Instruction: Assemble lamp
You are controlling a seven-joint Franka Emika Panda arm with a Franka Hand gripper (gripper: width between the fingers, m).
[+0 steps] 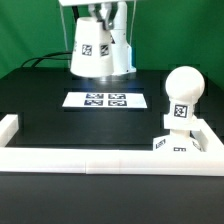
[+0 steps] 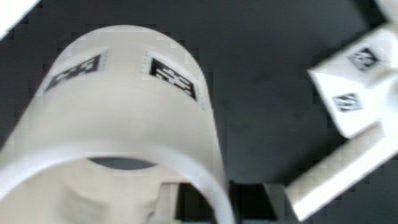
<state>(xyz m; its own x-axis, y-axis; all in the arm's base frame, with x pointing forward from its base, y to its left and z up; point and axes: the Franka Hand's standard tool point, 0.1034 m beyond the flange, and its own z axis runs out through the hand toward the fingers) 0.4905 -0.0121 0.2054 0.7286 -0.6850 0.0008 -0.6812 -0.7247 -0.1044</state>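
One part in hand: the shade (image 1: pixel 97 48), lifted off the bench (image 1: pixel 60 120).
End effector (image 2: pixel 224 196): clamped on the shade's rim.
Bulb (image 1: pixel 181 97): seated on base (image 1: pixel 180 143), well apart from the end effector, lower.
Next: carry shade over bulb, lower centred.

White arm links (image 1: pixel 108 12); pale grey hand (image 2: pixel 217 198), dark finger pads (image 2: pixel 260 200)
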